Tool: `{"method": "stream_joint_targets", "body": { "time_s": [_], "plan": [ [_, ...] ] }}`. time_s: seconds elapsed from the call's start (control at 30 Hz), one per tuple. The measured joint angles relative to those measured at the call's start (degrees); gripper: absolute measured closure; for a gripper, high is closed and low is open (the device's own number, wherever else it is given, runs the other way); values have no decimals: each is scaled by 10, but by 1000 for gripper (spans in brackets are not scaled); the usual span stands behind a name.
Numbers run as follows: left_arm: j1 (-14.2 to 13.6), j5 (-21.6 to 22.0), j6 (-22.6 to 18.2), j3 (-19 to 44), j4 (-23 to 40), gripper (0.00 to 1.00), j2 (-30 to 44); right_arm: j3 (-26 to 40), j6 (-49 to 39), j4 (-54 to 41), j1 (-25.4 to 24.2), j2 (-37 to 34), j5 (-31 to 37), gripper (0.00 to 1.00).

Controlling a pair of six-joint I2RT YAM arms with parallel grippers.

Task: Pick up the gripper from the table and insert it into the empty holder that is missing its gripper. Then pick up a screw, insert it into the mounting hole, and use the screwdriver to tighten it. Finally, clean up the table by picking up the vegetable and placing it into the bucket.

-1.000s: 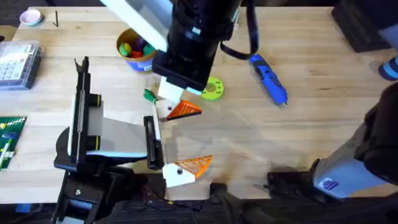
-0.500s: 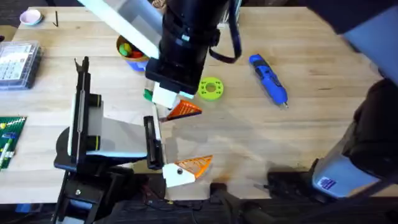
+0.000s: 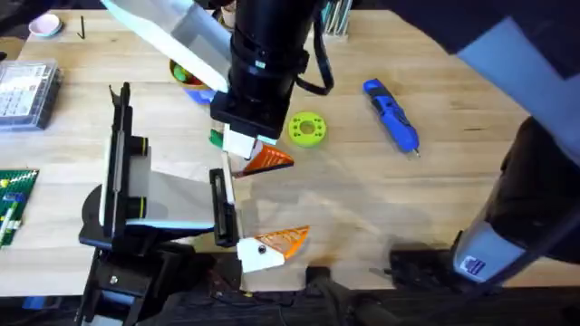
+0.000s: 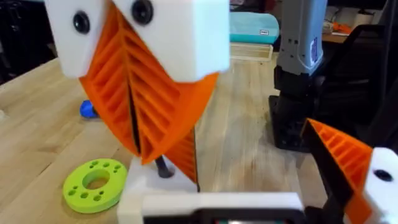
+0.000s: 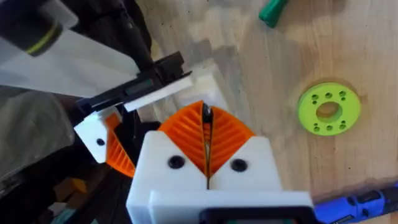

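At the far left of the table [image 3: 471, 181] sits a clear box [image 3: 27, 91]. Nearer lies a green board [image 3: 14, 204].

Next comes the left arm. The left claw [image 3: 263, 204] is spread wide open and holds nothing. Its near finger [image 3: 272, 243] is white with an orange tip. Its far finger is the white holder [image 4: 140, 183], with an orange tip too.

The big dark right arm reaches across from the right side. The right claw [image 3: 270, 161] has its orange pads pressed together, right over the holder. A small dark screw [image 4: 163, 167] is pinched at the tips and points down at the holder. It is too hard to see if the screw is in the hole.

Just to the far left of that claw lies the dark-green vegetable [image 3: 216, 138] on the table. Farther back stands the bucket [image 3: 186, 77], partly hidden by the arm, with bright toys inside.

To the right of the claw lies a lime-green disc [image 3: 306, 129] with holes. Farther right lies the blue screwdriver [image 3: 391, 113], flat on the wood and alone.
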State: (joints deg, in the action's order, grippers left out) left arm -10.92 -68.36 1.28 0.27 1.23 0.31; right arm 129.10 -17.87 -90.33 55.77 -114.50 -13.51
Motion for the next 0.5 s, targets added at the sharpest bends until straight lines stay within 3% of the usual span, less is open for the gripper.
{"method": "stream_joint_targets", "body": {
  "time_s": [0.5],
  "plan": [
    [0,-3,0,0,-1,7,0,0,0,-1,15,0,13,995]
  ]
}}
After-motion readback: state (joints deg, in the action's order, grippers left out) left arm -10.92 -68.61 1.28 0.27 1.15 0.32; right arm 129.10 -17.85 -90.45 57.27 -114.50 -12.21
